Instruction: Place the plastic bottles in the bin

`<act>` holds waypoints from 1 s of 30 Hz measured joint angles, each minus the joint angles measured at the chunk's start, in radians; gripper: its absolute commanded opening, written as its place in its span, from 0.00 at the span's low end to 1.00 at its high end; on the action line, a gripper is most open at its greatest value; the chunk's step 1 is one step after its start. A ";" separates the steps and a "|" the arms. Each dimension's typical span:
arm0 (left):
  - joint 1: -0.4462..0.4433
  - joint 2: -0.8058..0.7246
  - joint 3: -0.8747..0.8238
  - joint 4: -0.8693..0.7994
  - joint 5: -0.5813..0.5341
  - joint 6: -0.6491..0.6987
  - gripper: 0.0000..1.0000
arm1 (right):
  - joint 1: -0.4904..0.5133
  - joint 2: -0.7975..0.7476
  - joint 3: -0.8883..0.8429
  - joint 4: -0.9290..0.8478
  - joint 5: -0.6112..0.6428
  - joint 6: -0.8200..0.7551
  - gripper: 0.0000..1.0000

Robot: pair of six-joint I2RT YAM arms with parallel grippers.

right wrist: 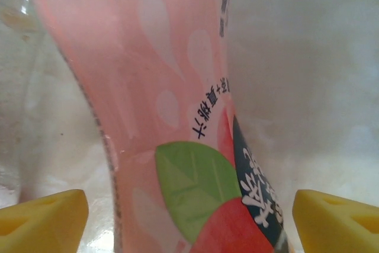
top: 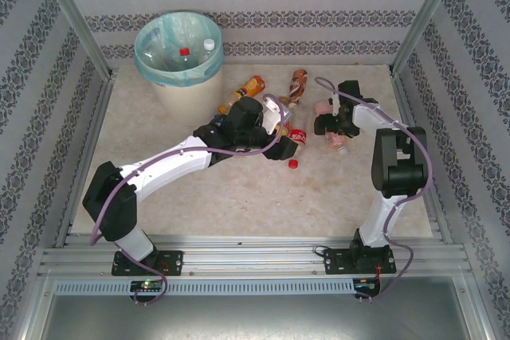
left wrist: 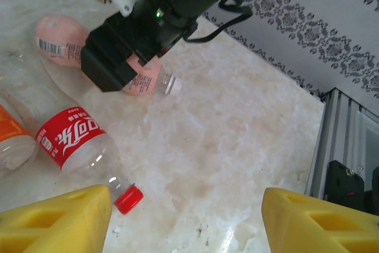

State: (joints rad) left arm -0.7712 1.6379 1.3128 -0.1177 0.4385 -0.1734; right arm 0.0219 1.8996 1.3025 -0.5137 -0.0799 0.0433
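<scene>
The cream bin (top: 185, 93) with a teal bag stands at the back left, and two bottles lie inside it. My left gripper (left wrist: 186, 223) hovers open over bare table, its left finger (left wrist: 59, 217) just beside a clear red-labelled bottle (left wrist: 71, 137) with a red cap (left wrist: 129, 199). My right gripper (right wrist: 189, 223) is open and straddles a pink bottle (right wrist: 177, 87) lying on the table, with gaps on both sides. From above, the pink bottle (top: 341, 147) lies right of centre, with an orange bottle (top: 243, 91) and a brown bottle (top: 298, 85) behind.
The two grippers work close together in mid-table, the left gripper (top: 284, 147) just left of the right gripper (top: 328, 127). Patterned walls and metal posts (top: 72, 13) enclose the marble table (top: 239, 197). An aluminium rail (left wrist: 346, 140) runs along its right edge.
</scene>
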 measured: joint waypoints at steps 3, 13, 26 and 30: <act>0.000 0.004 0.000 0.011 -0.002 -0.009 0.71 | 0.000 0.014 0.002 -0.010 -0.001 -0.011 0.74; 0.001 0.015 0.000 0.021 -0.068 -0.055 0.83 | 0.000 -0.031 -0.008 -0.024 -0.008 -0.025 0.62; 0.134 -0.008 0.019 0.083 -0.009 -0.217 0.84 | 0.072 -0.585 -0.182 -0.001 -0.140 -0.029 0.61; 0.175 -0.056 0.019 0.139 0.045 -0.262 0.84 | 0.200 -0.740 -0.257 0.063 -0.282 -0.035 0.60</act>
State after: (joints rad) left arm -0.5961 1.5818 1.3319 0.0212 0.4835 -0.4355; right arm 0.2218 1.1599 1.0458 -0.4507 -0.3622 0.0082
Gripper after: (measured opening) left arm 0.836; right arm 0.608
